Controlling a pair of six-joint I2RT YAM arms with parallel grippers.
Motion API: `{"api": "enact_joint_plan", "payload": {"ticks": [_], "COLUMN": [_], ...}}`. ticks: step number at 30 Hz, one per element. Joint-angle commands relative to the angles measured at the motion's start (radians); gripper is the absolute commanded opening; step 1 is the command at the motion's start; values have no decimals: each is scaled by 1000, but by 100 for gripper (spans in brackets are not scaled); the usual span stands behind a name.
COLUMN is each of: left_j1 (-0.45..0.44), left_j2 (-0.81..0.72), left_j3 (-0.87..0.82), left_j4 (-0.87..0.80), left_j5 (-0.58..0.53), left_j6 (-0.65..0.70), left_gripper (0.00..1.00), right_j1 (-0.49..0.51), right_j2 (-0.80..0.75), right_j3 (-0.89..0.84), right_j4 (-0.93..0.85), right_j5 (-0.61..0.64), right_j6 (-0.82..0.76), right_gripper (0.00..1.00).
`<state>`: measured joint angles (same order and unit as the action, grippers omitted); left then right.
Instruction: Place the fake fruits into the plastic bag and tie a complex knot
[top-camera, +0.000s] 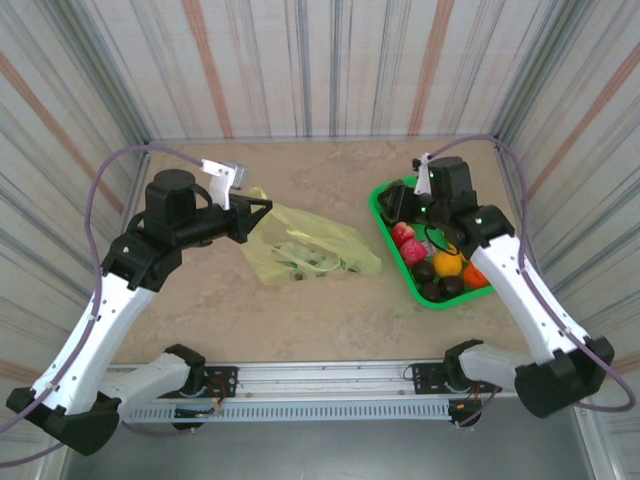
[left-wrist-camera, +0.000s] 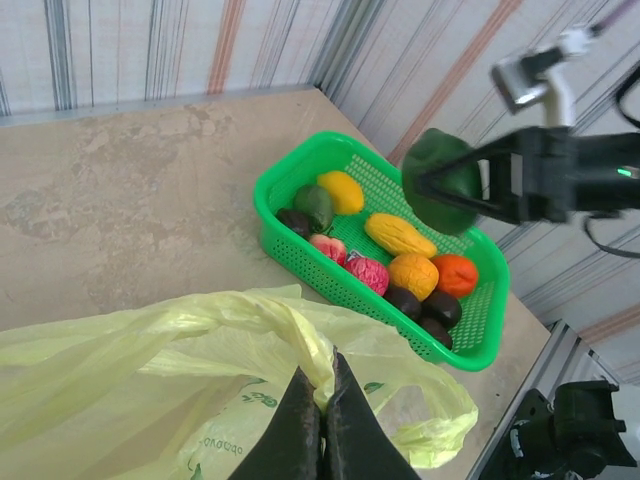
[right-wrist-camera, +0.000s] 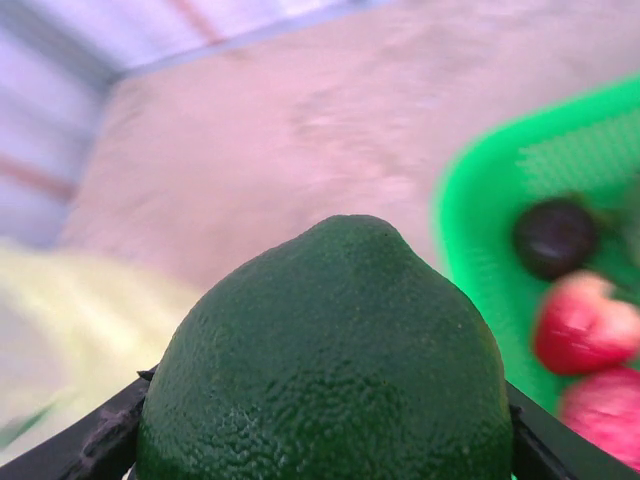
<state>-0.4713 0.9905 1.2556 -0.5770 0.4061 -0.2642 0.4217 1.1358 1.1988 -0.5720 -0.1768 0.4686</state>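
i read left hand pinching plastic bag rim, bag mid bench. right hand clamped on dark green fruit above green basket, 3 o'clock of bag. other fake fruits inside basket. bag print unreadable.

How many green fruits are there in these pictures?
2. A green fruit lies in the basket beside a yellow fruit; a second green fruit is held in the right fingers over it. More may be hidden.
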Motion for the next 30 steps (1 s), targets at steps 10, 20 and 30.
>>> {"api": "enact_joint_plan", "payload": {"ticks": [10, 20, 30], "left_j1": [-3, -3, -3], "left_j2": [19, 38, -13], "left_j3": [34, 49, 24], "left_j4": [-15, -18, -8], "left_j5": [-30, -29, 28], "left_j6": [29, 35, 69], "left_gripper": [0, 0, 0], "right_j1": [359, 627, 663], "right_j2": [-260, -57, 254], "right_j3": [-95, -77, 20], "right_j4": [88, 63, 260], "right_j5": [-217, -76, 315], "right_j6": [-196, -329, -296], "right_gripper": [63, 65, 62]}}
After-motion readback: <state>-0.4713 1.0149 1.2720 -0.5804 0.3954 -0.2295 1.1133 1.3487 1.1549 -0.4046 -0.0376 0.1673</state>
